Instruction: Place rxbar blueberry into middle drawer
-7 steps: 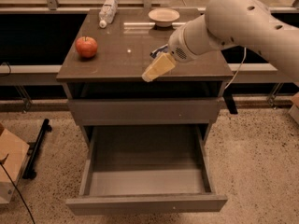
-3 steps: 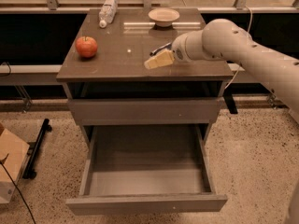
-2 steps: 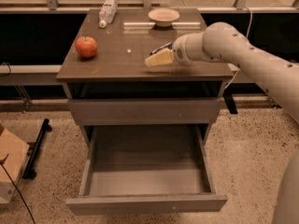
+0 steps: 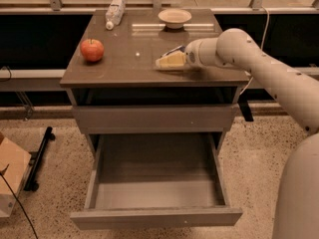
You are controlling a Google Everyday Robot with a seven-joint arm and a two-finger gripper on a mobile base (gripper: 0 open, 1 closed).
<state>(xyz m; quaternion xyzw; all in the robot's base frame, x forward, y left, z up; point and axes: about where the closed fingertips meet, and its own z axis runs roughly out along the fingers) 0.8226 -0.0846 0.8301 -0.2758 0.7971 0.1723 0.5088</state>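
The rxbar blueberry point(image 4: 175, 49) is a small dark-blue wrapper with a white patch, lying on the cabinet top right of centre. It is mostly hidden behind my gripper point(image 4: 168, 61), which rests low on the cabinet top right against the bar, with the arm reaching in from the right. The middle drawer point(image 4: 157, 180) is pulled wide open below the cabinet front, and its grey box interior holds nothing.
A red apple point(image 4: 92, 50) sits at the left of the cabinet top point(image 4: 129, 68). A clear plastic bottle point(image 4: 114, 12) lies at the back left and a shallow bowl point(image 4: 174, 17) at the back centre. A closed grey drawer front point(image 4: 154, 118) is above the open drawer. A cardboard box point(image 4: 10, 180) stands on the floor at left.
My gripper has come down from above the cabinet's front right and moved back onto the top, ending against the bar. The drawer, apple, bottle and bowl have not moved.
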